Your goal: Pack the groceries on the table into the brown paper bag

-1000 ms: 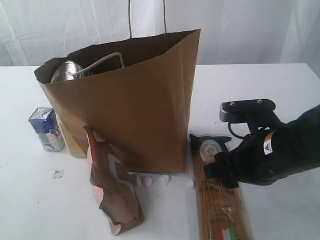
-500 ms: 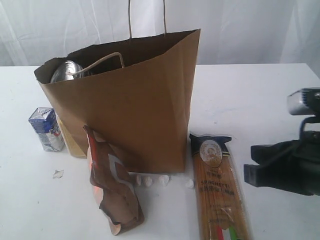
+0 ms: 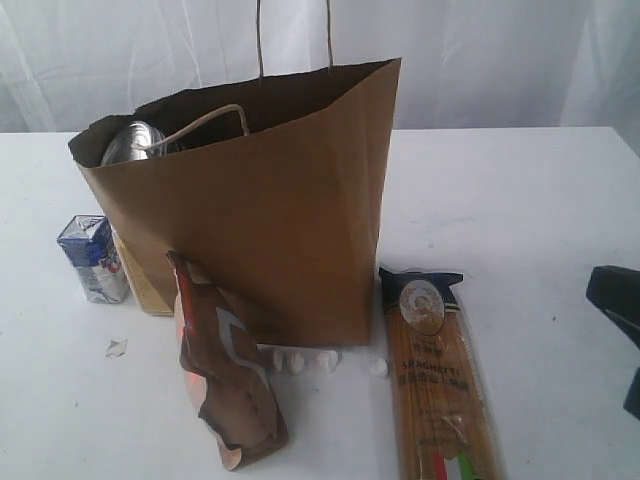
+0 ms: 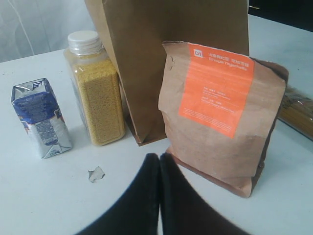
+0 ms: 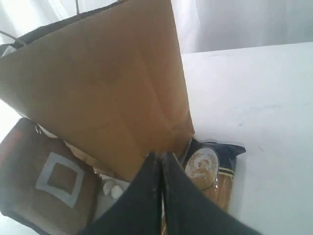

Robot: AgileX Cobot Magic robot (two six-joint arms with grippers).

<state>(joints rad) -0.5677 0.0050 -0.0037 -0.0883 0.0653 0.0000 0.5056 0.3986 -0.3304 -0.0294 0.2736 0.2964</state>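
Nearby, white crumbs (image 3: 297, 360) lay beside the upright brown paper bag (image 3: 260, 220); left gripper (image 4: 159, 156) and right gripper (image 5: 161, 155) were closed, empty.

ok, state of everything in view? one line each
brown paper bag: upright, mouth open, shiny item inside
small blue-white carton: upright on table, outside bag
yellow-filled bottle: upright, capped, beside bag
foil pouch: upright, closed, outside bag
spaghetti packet: flat on table, outside bag
left gripper: shut, empty
right gripper: shut, empty
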